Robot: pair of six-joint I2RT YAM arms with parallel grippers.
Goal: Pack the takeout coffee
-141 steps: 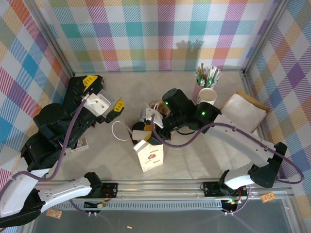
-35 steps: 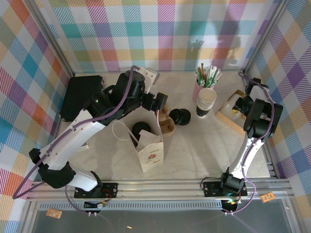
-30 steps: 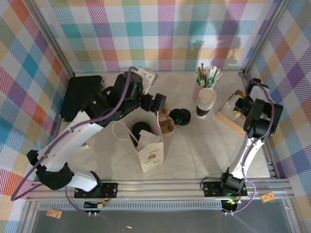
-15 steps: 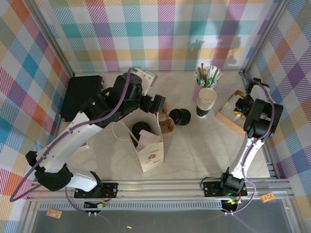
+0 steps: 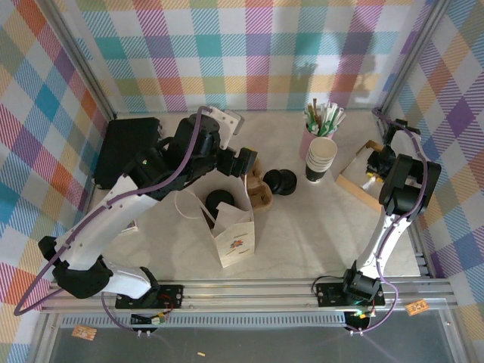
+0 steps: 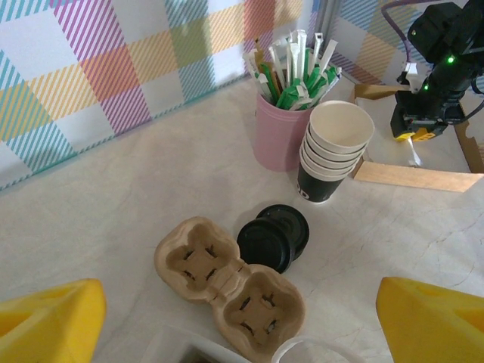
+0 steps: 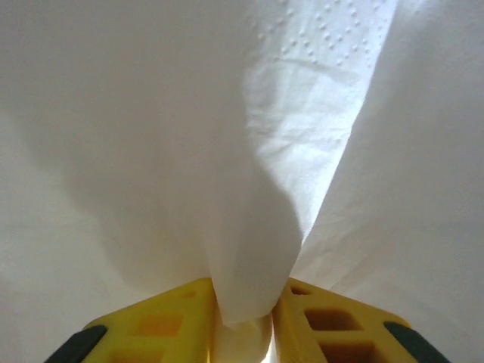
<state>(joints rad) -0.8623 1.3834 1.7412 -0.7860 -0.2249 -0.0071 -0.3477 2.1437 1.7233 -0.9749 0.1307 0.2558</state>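
The takeout coffee (image 5: 221,200) stands inside the open white paper bag (image 5: 233,231); its round black lid shows from above and the cup body is hidden. My left gripper (image 5: 244,162) hovers just behind the bag. Its yellow fingertips (image 6: 53,321) are spread wide, so it is open and empty (image 6: 242,321). My right gripper (image 5: 373,162) is at the far right over the napkin box (image 5: 378,185). It is shut on a white napkin (image 7: 249,189), pinched between the yellow fingers (image 7: 162,321).
A brown cardboard cup carrier (image 6: 227,280) lies behind the bag, with two loose black lids (image 6: 274,234) beside it. A stack of lidless cups (image 6: 335,147) and a pink cup of stirrers (image 6: 283,125) stand at the back right. A black device (image 5: 125,147) sits left.
Earlier the right gripper was at the bag and the left arm was folded back. Since then the arms swapped places; over the last second the left gripper crept slightly leftward.
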